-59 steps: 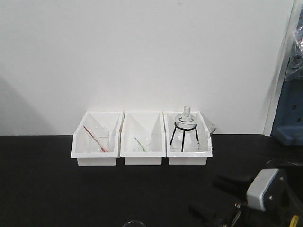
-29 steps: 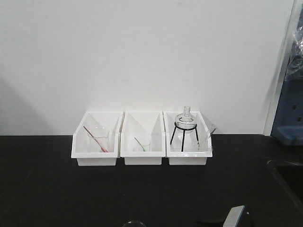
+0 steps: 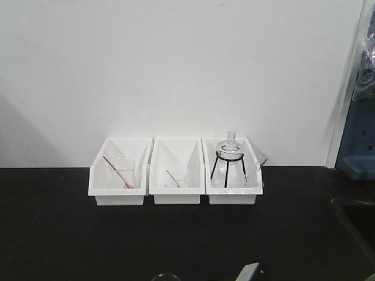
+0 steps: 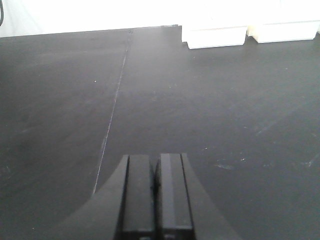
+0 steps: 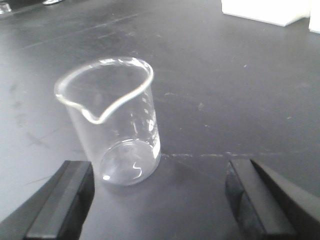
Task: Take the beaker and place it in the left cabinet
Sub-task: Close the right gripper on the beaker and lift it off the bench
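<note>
Right gripper (image 5: 160,210): spread wide, empty, one finger low on each side of the beaker (image 5: 112,122). This is probably to bracket its wall before closing. The beaker stands upright on the black table (image 5: 225,75), spout toward the wrist camera, nearer the finger at picture-left; contact unclear. Left gripper (image 4: 156,200): pressed together on nothing, over bare table. Front view cuts the beaker to a sliver of rim. Left cabinet, the leftmost white bin, in sight there.

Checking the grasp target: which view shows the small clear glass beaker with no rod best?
The right wrist view: the small clear glass beaker stands on its base there, whole and close, spout toward the camera. The front view catches only what looks like a sliver of its rim at the bottom edge; the left wrist view does not show it.
</note>
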Tool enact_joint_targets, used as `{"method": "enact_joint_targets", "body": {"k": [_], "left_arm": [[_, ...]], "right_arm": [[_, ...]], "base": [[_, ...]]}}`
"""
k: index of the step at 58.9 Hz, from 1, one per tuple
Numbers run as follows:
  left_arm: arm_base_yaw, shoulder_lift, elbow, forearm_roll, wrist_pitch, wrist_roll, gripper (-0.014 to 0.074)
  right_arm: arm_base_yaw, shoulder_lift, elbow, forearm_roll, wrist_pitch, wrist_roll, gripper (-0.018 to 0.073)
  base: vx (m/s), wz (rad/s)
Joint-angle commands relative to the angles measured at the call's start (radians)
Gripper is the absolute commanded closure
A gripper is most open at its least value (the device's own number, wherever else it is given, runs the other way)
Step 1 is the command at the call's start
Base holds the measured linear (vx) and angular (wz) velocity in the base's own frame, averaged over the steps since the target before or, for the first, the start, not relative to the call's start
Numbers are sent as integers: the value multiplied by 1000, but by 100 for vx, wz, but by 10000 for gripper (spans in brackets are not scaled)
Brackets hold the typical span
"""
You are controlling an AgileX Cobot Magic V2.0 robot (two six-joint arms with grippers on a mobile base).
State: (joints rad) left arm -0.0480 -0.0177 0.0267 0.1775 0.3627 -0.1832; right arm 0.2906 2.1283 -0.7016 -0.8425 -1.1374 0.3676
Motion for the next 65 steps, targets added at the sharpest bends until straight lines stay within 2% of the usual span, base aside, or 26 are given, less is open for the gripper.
{"method": "enact_joint_targets", "body": {"k": [1,27,43,46,52,54,61,65], "left_arm": [[-5,-10,-15,3,-75,-4,593],[-5,-10,-15,3,-75,-4,593],[-5,-10,-15,3,-75,-4,593],[-5,-10,-15,3,-75,-4,593],[-5,-10,-15,3,-75,-4,593],[-5,-10,-15,3,-75,-4,593],[-5,-10,-15,3,-75,-4,593],[-5,-10,-15,3,-75,-4,593]], "right_arm": [[24,-11,-45,24,-204,-11,-22],[136,76,-181,83,-189,15,-22],[166,98,-265,171,-166,42,-5],[170,98,-270,185,-162,42,29],[177,98,-269,208,-158,42,165],[177,98,-269,204,-153,42,276],[177,88,-269,199,-150,45,559],[176,65,-267,199,-124,77,573]], "base": [[0,0],[0,0],[0,0],[0,0],[0,0],[0,0],[0,0],[0,0]]}}
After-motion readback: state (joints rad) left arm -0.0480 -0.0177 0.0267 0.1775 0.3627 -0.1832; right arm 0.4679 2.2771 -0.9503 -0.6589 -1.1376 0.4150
